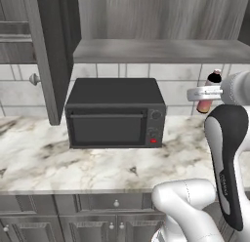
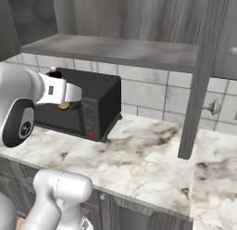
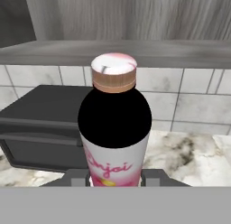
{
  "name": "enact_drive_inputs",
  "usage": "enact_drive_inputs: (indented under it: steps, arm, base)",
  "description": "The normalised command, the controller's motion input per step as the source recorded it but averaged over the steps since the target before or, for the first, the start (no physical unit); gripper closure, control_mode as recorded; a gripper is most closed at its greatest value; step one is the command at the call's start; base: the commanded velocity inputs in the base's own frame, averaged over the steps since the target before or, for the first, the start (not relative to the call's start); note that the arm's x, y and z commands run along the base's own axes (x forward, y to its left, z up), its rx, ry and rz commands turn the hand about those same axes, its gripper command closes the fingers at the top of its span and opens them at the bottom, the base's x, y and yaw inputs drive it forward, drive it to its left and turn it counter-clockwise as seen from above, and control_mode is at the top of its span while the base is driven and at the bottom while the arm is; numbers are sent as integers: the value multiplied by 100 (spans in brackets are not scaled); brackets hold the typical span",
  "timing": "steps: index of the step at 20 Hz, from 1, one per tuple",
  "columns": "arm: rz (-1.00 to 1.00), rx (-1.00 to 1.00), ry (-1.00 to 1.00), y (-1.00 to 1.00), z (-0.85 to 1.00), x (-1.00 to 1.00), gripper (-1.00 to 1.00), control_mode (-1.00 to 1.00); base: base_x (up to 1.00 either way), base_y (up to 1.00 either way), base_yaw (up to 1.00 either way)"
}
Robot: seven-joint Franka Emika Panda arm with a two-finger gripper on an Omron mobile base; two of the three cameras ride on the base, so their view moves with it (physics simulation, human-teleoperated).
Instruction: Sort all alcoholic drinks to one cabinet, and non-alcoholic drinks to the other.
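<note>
- Gripper (image 3: pixel 115 177) clamped on lower body of pink bottle (image 3: pixel 115 128), upright, presumably to prevent tipping.
- Bottle raised above counter (image 1: pixel 58 158), right of microwave (image 1: pixel 114 112), below open cabinet shelf (image 1: pixel 161 50).
- Likely lifted for shelving with non-alcoholic drinks.

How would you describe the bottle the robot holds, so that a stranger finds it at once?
Start at the black toaster oven on the marble counter. Just to its right, above the counter, the fingers clamp a small bottle. It has a dark upper body, a pink label, and a tan cap.
</note>
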Motion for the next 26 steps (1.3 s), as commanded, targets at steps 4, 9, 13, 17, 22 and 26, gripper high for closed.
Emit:
enact_drive_inputs:
  steps: [4,9,13,17,22,26]
  arm:
    - [0,0,0,0,0,0,100,100]
    - [0,0,0,0,0,0,100,100]
    - [0,0,0,0,0,0,100,100]
    - [0,0,-4,0,11,0,100,-100]
    - [0,0,-8,2,27,0,100,-100]
    - [0,0,-8,0,35,-2,100,-100]
  base:
    - [19,0,5]
    - [8,0,3]
    - [4,0,1]
    - [1,0,0]
    - [0,0,0]
    - [0,0,0]
